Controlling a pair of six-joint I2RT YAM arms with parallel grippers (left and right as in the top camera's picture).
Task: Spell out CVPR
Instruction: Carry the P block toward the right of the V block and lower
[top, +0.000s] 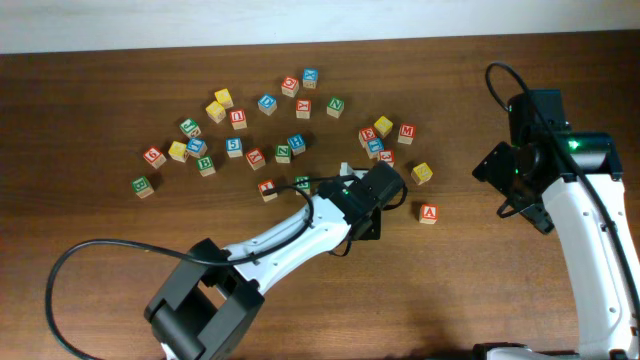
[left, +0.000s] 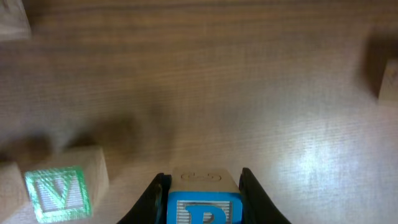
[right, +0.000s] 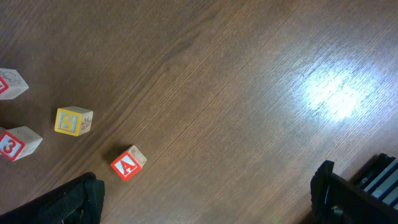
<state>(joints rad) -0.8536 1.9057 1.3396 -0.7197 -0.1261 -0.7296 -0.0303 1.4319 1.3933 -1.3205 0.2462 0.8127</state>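
My left gripper (left: 204, 199) is shut on the blue P cube (left: 204, 210), low over the wood. The green V cube (left: 59, 191) stands on the table just left of it; in the overhead view a green cube (top: 302, 184) shows beside my left gripper (top: 347, 178), whose arm hides the P cube. I cannot make out the yellow C cube or the green R cube among the scattered cubes. My right gripper (right: 205, 202) is open and empty above bare wood; it shows at the right of the overhead view (top: 520, 185).
Many lettered cubes lie scattered across the far half of the table (top: 235, 120). A red A cube (right: 127, 163) (top: 428, 212), a yellow cube (right: 73, 121) and a red 3 cube (right: 15, 144) lie left of my right gripper.
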